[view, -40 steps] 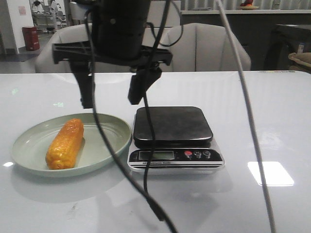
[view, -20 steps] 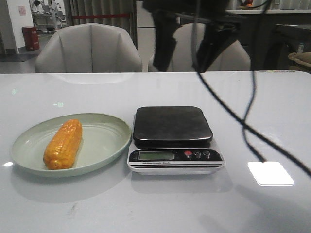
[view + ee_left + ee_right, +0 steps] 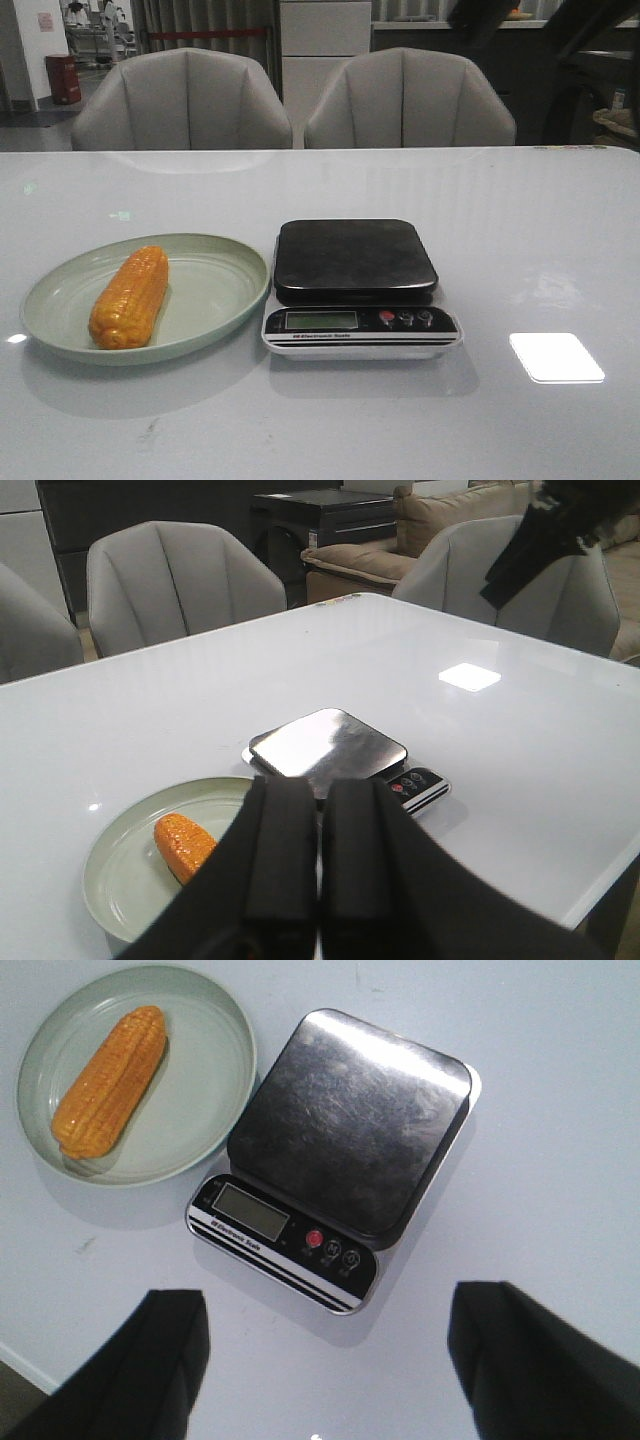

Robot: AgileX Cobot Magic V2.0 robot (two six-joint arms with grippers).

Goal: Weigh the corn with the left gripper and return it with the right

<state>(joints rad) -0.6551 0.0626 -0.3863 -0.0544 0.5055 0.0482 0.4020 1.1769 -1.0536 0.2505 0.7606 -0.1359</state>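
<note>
Corn on the plate, scale bare

The scale (image 3: 360, 290) sits near the table's (image 3: 560, 250) front edge, the corn (image 3: 130, 296) beside it on the green plate (image 3: 215, 290); left gripper (image 3: 318, 875) clenched empty, right gripper (image 3: 330, 1360) spread wide above.

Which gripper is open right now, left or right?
The right gripper: its fingers stand wide apart high up to the right of the scale. The left gripper has its fingers pressed together, holding nothing.
</note>
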